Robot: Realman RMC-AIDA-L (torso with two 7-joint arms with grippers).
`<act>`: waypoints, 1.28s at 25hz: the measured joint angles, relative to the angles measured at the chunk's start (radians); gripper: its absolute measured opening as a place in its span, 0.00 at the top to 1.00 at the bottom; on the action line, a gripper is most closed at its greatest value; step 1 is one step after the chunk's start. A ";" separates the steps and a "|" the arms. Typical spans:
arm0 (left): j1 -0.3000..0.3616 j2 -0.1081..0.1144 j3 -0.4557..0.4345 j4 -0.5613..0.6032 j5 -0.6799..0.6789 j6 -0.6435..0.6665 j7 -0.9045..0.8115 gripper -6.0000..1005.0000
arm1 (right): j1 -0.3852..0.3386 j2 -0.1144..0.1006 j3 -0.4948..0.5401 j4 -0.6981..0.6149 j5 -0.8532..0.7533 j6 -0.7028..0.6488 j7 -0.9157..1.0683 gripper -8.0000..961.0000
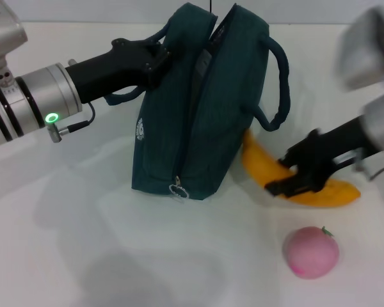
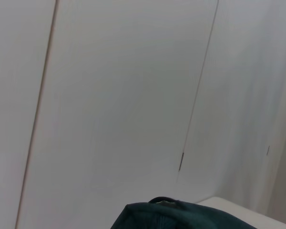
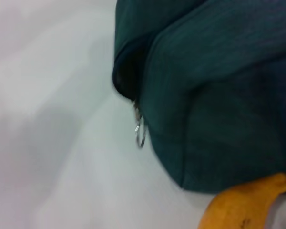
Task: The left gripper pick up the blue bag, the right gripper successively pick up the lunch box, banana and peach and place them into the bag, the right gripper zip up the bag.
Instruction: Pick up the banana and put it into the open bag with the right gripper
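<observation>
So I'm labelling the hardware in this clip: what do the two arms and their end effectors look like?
The left arm has a silver cylindrical wrist with black bands, a glowing green ring light and a thin black cable; its end effector is matte black. The right arm is blurred, with pale grey upper segments, and ends in an all-black end effector. No label can be made out on it.

The blue bag stands upright on the table, mouth slightly parted along the top, its ring pull hanging at the near end. The banana lies just beside it — one tip against the fabric. The peach sits apart, nearer the robot.
</observation>
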State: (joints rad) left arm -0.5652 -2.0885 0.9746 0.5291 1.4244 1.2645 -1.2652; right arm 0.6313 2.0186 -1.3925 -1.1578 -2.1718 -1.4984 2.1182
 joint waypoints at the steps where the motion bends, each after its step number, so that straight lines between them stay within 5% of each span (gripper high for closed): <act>1: 0.001 0.000 0.000 0.000 -0.005 0.003 0.003 0.96 | -0.017 0.000 0.058 -0.002 0.026 -0.028 -0.035 0.52; 8: 0.013 0.000 0.004 -0.010 -0.063 0.034 0.042 0.96 | -0.114 -0.004 0.474 0.108 0.298 -0.351 -0.410 0.52; 12: 0.011 -0.001 0.007 -0.015 -0.062 0.062 0.042 0.96 | -0.144 -0.005 0.616 0.225 0.501 -0.433 -0.535 0.53; 21: 0.005 -0.001 0.031 -0.018 -0.064 0.088 0.042 0.96 | -0.033 -0.007 0.640 0.736 0.915 -0.265 -0.628 0.53; 32: -0.003 -0.002 0.044 -0.029 -0.065 0.090 0.044 0.96 | 0.122 0.006 0.639 1.002 1.070 -0.136 -0.556 0.53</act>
State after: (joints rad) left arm -0.5678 -2.0903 1.0182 0.4999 1.3591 1.3546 -1.2211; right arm 0.7535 2.0249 -0.7532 -0.1560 -1.1017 -1.6344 1.5624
